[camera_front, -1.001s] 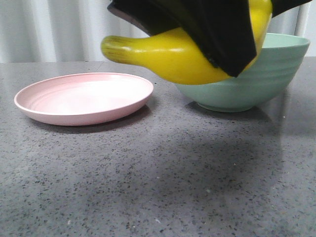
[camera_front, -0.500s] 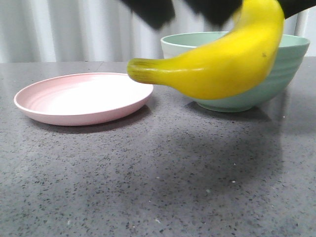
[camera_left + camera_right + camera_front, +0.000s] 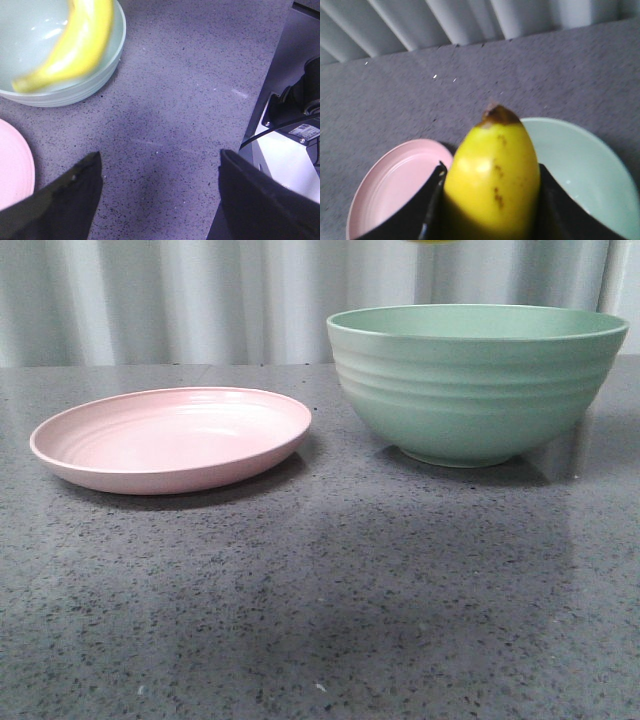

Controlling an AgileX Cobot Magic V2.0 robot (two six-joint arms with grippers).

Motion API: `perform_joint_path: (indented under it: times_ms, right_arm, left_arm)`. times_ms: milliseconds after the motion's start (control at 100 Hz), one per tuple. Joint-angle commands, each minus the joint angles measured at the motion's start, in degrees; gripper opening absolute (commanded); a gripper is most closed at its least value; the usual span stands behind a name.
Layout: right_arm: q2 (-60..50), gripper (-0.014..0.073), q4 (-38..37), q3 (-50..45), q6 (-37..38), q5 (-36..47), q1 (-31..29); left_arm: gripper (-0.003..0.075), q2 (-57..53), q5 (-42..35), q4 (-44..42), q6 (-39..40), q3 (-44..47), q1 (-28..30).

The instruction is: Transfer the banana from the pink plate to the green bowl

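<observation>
Banana (image 3: 492,175): yellow, dark-tipped, pinched between the two black fingers (image 3: 432,200) of the right gripper (image 3: 490,205), whose jaws press against its sides. It hangs in the air above the table; in the left wrist view it appears blurred (image 3: 70,50) over the opening of the bowl, not resting inside. In the front view only a sliver of yellow (image 3: 432,241) shows at the top edge, above the bowl.

Pink plate (image 3: 172,438): shallow, round, sitting flat on the table with nothing on it.

Green bowl (image 3: 475,380): deep, ribbed outside, upright on the table just beside the plate, to the right in the front view; the two stand apart with a narrow gap.

Left gripper (image 3: 160,200): jaws spread wide with nothing between them, hovering over bare table near the bowl and the plate's edge.

Table (image 3: 320,600): dark grey, speckled.
</observation>
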State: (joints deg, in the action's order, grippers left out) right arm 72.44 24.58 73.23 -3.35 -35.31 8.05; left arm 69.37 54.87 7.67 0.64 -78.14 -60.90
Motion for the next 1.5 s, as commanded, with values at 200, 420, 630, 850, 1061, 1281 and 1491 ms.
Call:
perform_joint_path:
  times_ms: [200, 420, 630, 850, 1061, 1281, 1491]
  right_arm:
    - [5.38, -0.0052, -4.74, 2.57, -0.53, 10.29, -1.66]
    - [9.74, 0.0004, -6.57, 2.57, -0.53, 12.00, -1.66]
    - [11.57, 0.0284, -8.51, 2.57, -1.51, 11.95, -1.20]
    - [11.57, 0.0309, -8.73, 2.57, -1.51, 12.26, -1.12]
    - [10.17, 0.0309, -9.88, 2.57, -1.51, 12.26, -1.12]
    - [4.59, 0.0239, -13.63, 2.57, -1.51, 7.04, -1.12]
    - [-1.07, -0.0077, -14.69, 2.20, -1.51, -1.51, -1.12]
  left_arm:
    - [0.0449, -1.43, -3.04, 0.36, 0.74, -1.93, -0.12]
    - [0.0443, -1.43, -3.04, 0.36, 0.96, -1.93, -0.12]
    - [0.0442, -1.43, -3.04, 0.36, 0.96, -1.93, -0.12]
    - [0.0442, -1.43, -3.04, 0.07, 0.96, -1.93, -0.12]
    - [0.0442, -1.43, -3.04, -0.14, 0.96, -1.93, -0.12]
    - [0.0360, -1.43, -3.04, -3.71, 5.91, -1.93, -0.12]
    - [-0.0018, -3.85, -3.25, -5.02, 6.97, -1.46, -0.12]
